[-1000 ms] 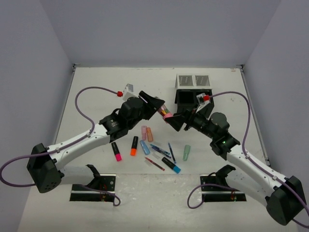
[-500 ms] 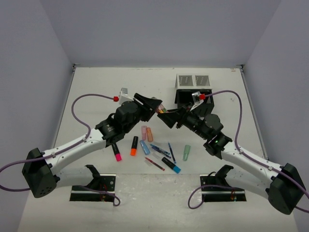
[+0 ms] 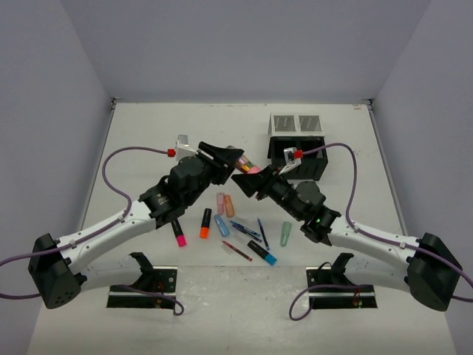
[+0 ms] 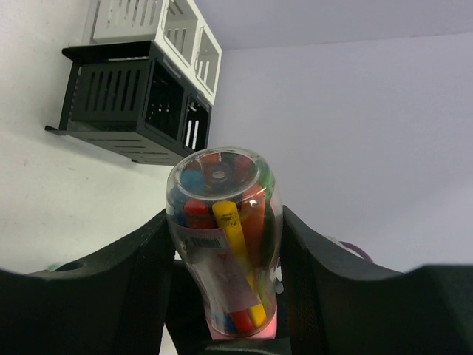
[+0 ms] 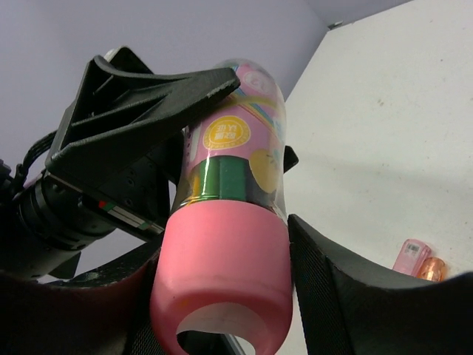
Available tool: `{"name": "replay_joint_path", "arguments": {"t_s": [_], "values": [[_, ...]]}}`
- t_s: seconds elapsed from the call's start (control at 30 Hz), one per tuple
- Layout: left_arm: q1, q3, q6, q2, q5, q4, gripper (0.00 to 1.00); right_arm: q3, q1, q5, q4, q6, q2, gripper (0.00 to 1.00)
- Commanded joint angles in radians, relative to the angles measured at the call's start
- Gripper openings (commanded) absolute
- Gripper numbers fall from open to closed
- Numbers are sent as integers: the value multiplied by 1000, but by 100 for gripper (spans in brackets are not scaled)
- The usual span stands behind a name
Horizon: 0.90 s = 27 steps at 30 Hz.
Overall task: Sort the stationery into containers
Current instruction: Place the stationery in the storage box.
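Note:
A clear bottle of coloured crayons (image 4: 222, 237) with a pink cap (image 5: 222, 259) hangs above the table's middle (image 3: 248, 167). My left gripper (image 4: 222, 222) is shut on its clear body (image 3: 235, 159). From the other side my right gripper (image 5: 222, 244) is part open around the pink cap, not yet gripping it (image 3: 248, 177). The rest of the stationery lies below: a pink highlighter (image 3: 178, 231), an orange one (image 3: 205, 222), a blue one (image 3: 222, 225), a mint one (image 3: 285, 234), blue pens (image 3: 246, 231) and a red pen (image 3: 236, 251). The black mesh organizer (image 3: 295, 144) stands behind, also seen in the left wrist view (image 4: 140, 96).
Two pale highlighters (image 3: 225, 204) lie just under the bottle and show in the right wrist view (image 5: 412, 255). A black marker with a blue cap (image 3: 261, 253) lies nearest the bases. Purple cables (image 3: 133, 151) arc off both arms. Grey walls close in the table.
Both arms swung leftward, carrying the bottle slightly left. My right gripper's jaws came in from wide open around the pink cap. The left grip is unchanged.

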Motion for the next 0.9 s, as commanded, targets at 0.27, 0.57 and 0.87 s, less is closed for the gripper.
{"name": "replay_joint_path", "arguments": {"t_s": [0.27, 0.57, 0.87], "values": [[-4, -3, -22, -53, -60, 16, 0, 35, 7, 188, 58, -3, -46, 67], [-2, -6, -16, -42, -52, 16, 0, 48, 7, 169, 72, -21, -51, 62], [-1, 3, 13, -59, -66, 9, 3, 50, 7, 136, 99, -16, -19, 0]]}}
